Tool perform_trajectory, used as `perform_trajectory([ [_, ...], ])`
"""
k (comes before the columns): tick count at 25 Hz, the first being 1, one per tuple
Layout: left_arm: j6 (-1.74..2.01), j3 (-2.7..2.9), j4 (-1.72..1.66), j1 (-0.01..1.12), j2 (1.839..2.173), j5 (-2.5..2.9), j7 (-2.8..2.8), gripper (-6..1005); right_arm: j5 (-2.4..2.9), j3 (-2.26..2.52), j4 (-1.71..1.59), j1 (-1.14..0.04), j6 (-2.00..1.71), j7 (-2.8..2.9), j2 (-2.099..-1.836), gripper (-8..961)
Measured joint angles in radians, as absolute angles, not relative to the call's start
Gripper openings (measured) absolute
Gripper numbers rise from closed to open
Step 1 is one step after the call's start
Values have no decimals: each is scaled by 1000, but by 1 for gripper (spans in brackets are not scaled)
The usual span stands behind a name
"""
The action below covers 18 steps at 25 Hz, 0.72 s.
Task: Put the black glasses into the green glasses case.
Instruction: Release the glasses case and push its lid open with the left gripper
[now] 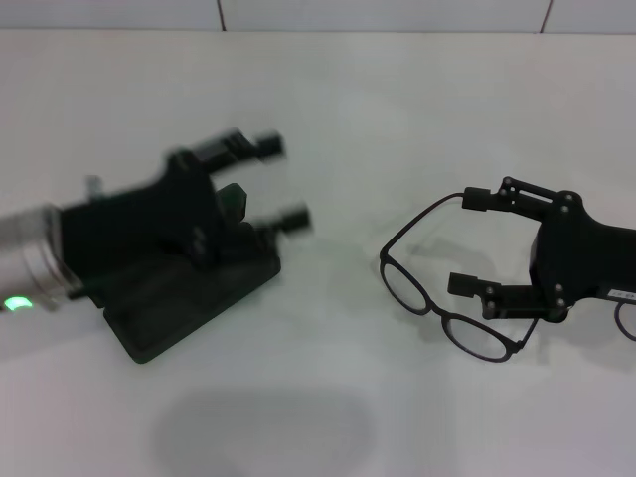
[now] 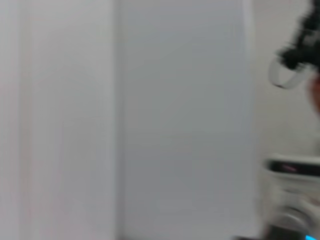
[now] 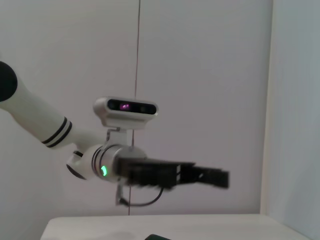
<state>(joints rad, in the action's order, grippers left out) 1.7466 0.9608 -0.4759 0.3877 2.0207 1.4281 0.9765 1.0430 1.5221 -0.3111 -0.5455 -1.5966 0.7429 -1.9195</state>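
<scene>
**Glasses on the table, case under the left arm**

You are looking down on a plain white table (image 1: 328, 119) that fills the head view. At about 9 o'clock on it lies the dark green hard glasses case (image 1: 189, 303), a rounded-rectangular shell largely covered by your left arm; whether its lid is up you cannot tell. The left gripper (image 1: 273, 184), chunky and black, hangs above the case with its two fingers spread apart and nothing between them; it is blurred. The right wrist view shows the same gripper (image 3: 215, 178) from the side, above the table edge, with a sliver of the green case (image 3: 157, 237) at the bottom.

At about 3 o'clock sits the right gripper (image 1: 472, 243), its black fingers wide apart. Between and just in front of them lie the thin black-framed glasses (image 1: 442, 308) with rounded clear lenses, resting on the table, one temple arm curving up toward the upper finger. Glasses and case are well apart.
</scene>
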Motion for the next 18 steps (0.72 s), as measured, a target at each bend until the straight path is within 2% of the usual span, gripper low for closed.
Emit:
perform_trajectory([
  [5, 1626, 900, -637, 387, 1973, 1535, 1290, 833, 1043, 1522, -311, -550, -1575, 742, -1927, 866],
  [8, 1549, 896, -816, 373, 1974, 1712, 1485, 827, 1042, 1522, -312, -555, -1567, 742, -1930, 866],
  [12, 1516, 895, -1003, 357, 2008, 1938, 1645, 820, 1036, 1522, -314, -557, -1558, 742, -1933, 866],
  [13, 1510, 894, -1081, 348, 2041, 2040, 1687, 818, 1036, 1522, -316, -558, -1555, 742, -1933, 865],
  [17, 1486, 898, -1163, 336, 2088, 2177, 1717, 811, 1037, 1522, -334, -563, -1533, 746, -1933, 865],
  [18, 1481, 903, -1167, 336, 2091, 2194, 1724, 809, 1037, 1522, -337, -566, -1530, 747, -1933, 865],
])
